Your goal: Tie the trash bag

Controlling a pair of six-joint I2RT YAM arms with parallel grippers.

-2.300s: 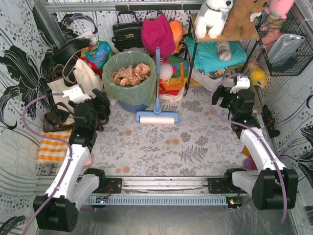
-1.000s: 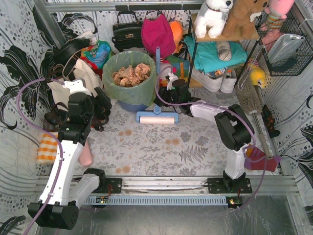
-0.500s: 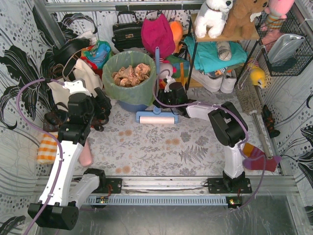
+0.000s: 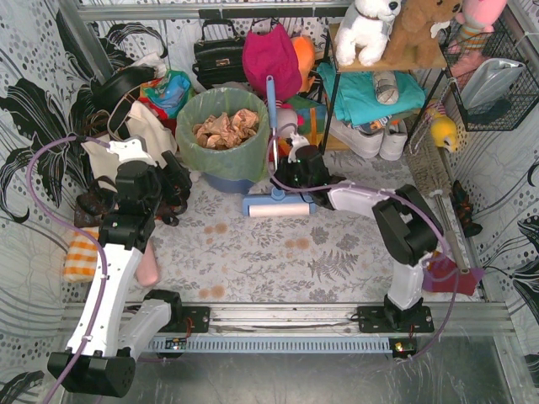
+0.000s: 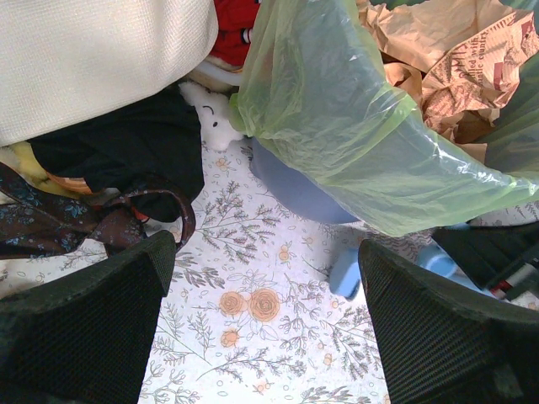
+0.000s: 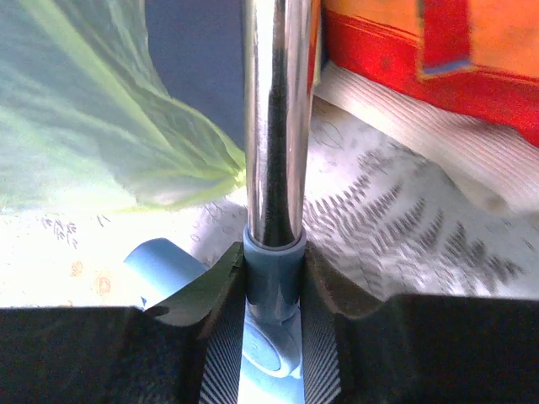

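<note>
The trash bag, thin lime-green plastic, lines a round blue bin, its rim folded over the outside and crumpled brown paper filling the top. It also shows in the left wrist view as trash bag, and at the upper left of the right wrist view as trash bag. My left gripper hangs open just left of the bin, above the floral mat, left gripper holding nothing. My right gripper is shut on the blue collar of a chrome pole, right of the bin at right gripper.
The pole belongs to a blue floor roller lying before the blue bin. A cream tote and dark straps crowd the left. Handbags, clothes and a toy shelf stand behind.
My right gripper has closed onto the pole's collar, and the roller head has shifted slightly right and nearer. The left arm has stayed put.
</note>
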